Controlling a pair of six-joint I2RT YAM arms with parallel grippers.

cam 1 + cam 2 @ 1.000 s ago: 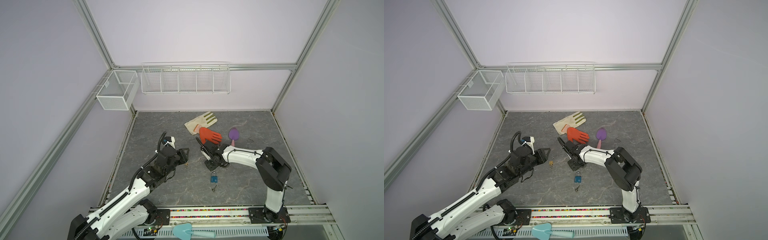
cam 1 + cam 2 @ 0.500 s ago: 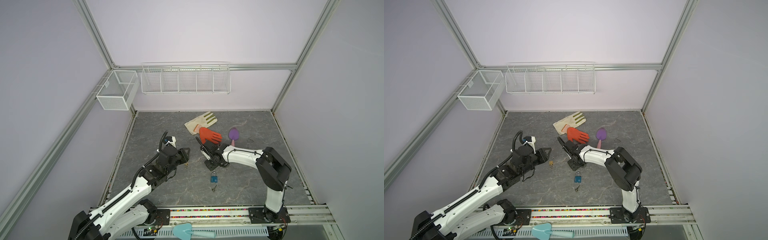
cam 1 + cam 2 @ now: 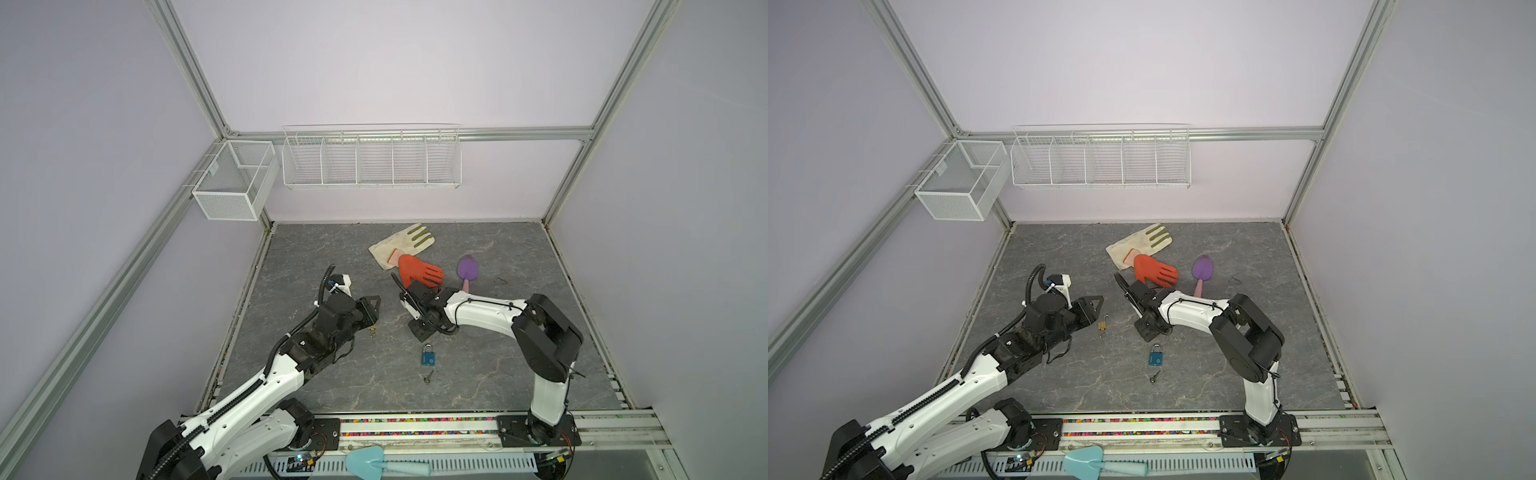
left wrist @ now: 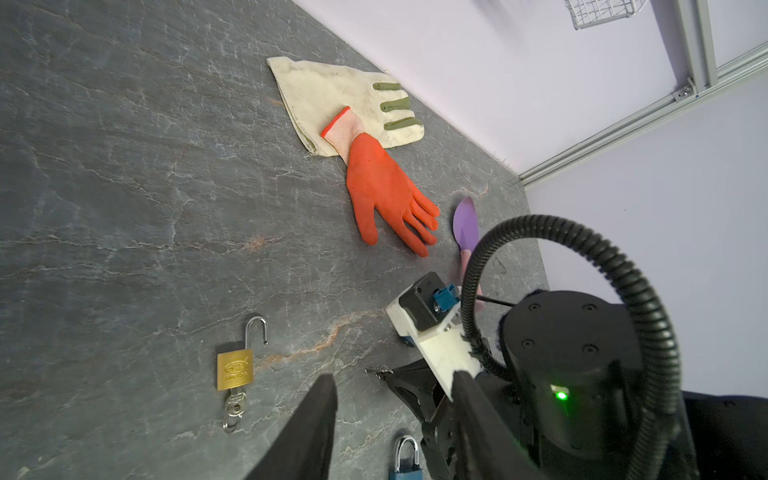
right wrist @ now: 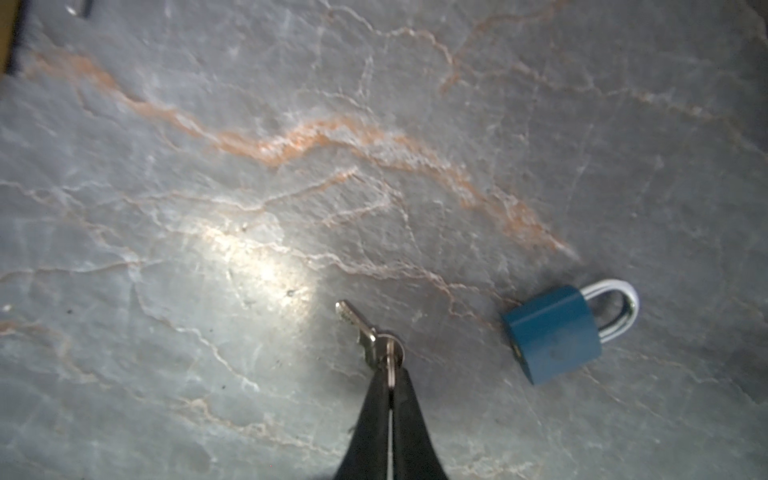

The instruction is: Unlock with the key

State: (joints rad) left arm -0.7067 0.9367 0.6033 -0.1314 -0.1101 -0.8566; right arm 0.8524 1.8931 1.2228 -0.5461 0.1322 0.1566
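1. The grey stone floor (image 3: 490, 374) carries everything. Your working patch is its middle, between the two arms. The orange glove (image 3: 417, 270) and purple trowel (image 3: 467, 268) lie farther back, clear of that patch.
2. Your left gripper (image 3: 1098, 309) hangs beside the brass padlock (image 3: 1102, 325), its fingers apart and holding nothing. That lock's shackle is swung open and a key sits in its base, so I judge it done with.
3. Your right gripper (image 5: 390, 374) is low over the floor, with its fingers pinched together on the head of the key (image 5: 357, 324), at its ring. You cannot tell whether the key is lifted or touching the floor.
4. The blue padlock (image 3: 427, 356) lies flat with its shackle shut, just beside the right gripper on the side toward the front rail. It is much nearer your right arm than your left.
5. The key's blade sticks out past the fingertips and points away from the blue padlock, not at it. The lock's long axis runs from shackle to base, with the shackle end toward your gripper. The base, where the keyhole likely sits, faces the rail. You will probably need to bring the blade round to that base end and line it up along the axis. The lock is loose and may slide, and your left gripper is free to steady it.
6. A spare key (image 3: 427, 377) lies on the floor just past the blue padlock's base. Take care not to knock it.
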